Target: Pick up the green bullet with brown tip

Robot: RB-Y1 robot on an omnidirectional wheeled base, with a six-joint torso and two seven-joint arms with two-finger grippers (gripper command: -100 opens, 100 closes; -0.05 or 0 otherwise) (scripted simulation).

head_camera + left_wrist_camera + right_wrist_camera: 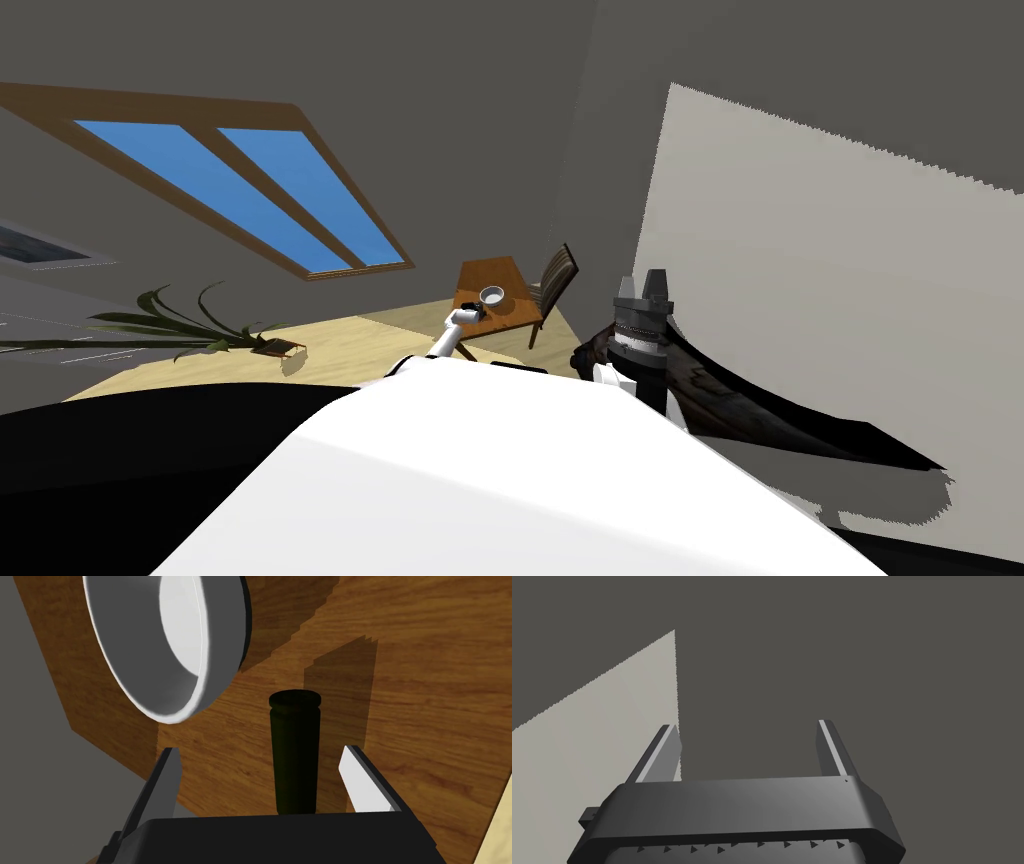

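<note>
Left gripper (260, 750) spread wide on both sides of the bullet (295, 751), with no contact.

The bullet lies on the wooden table (425, 701) close to one edge, and the white bowl (210, 691) is just beside it. If the fingers close too high on the round body, it may roll or slip out towards that edge, and one finger could also push the bowl. The dark gripper body hides the bullet's tip, so I cannot confirm its brown colour. How low the fingers are is hard to judge. The right gripper (747, 725) is raised and open, holding nothing.
</note>
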